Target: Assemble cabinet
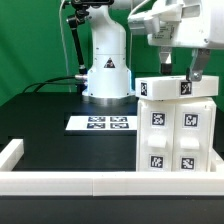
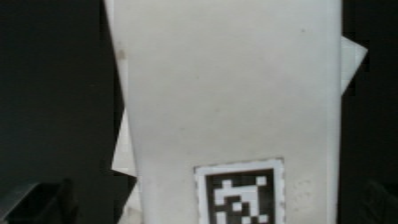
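Note:
The cabinet's large white box [image 1: 178, 135] stands upright on the exterior view's right, with several tags on its front. A flat white top panel [image 1: 178, 88] with two tags lies across it. My gripper [image 1: 182, 72] hangs directly over this panel, fingertips just at its upper face. In the wrist view the panel [image 2: 231, 90] fills the middle, one tag [image 2: 237, 195] near the picture's edge. One dark finger [image 2: 36, 200] shows apart from the panel's side, with a gap between them. The jaws stand open and hold nothing.
The marker board [image 1: 103, 123] lies on the black table in front of the robot base [image 1: 107, 75]. A long white border rail [image 1: 60, 182] runs along the near edge and turns up the exterior view's left side [image 1: 10, 152]. A green wall stands behind.

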